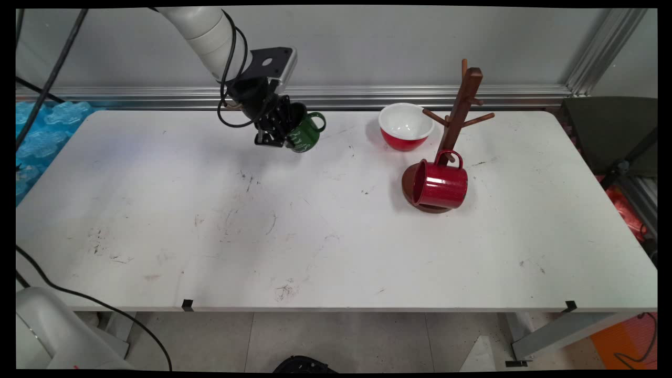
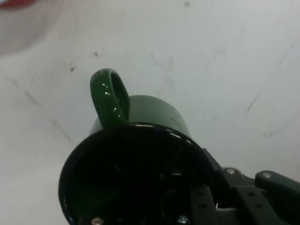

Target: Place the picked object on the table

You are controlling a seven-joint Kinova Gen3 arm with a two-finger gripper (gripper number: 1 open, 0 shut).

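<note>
My gripper (image 1: 278, 134) is shut on the rim of a green mug (image 1: 304, 134) and holds it tilted above the far middle of the white table (image 1: 210, 220). In the hand view the green mug (image 2: 140, 140) fills the lower middle, its dark mouth toward the camera and its handle (image 2: 110, 96) pointing up. One finger sits inside the mug and the other outside its wall. To the right, a red mug (image 1: 441, 184) hangs on a low peg of the brown wooden mug tree (image 1: 459, 105).
A red bowl (image 1: 405, 126) with a white inside stands beside the mug tree at the back. Black cables hang from the arm. Blue wrapping lies off the table's left end, and dark gear stands past its right end.
</note>
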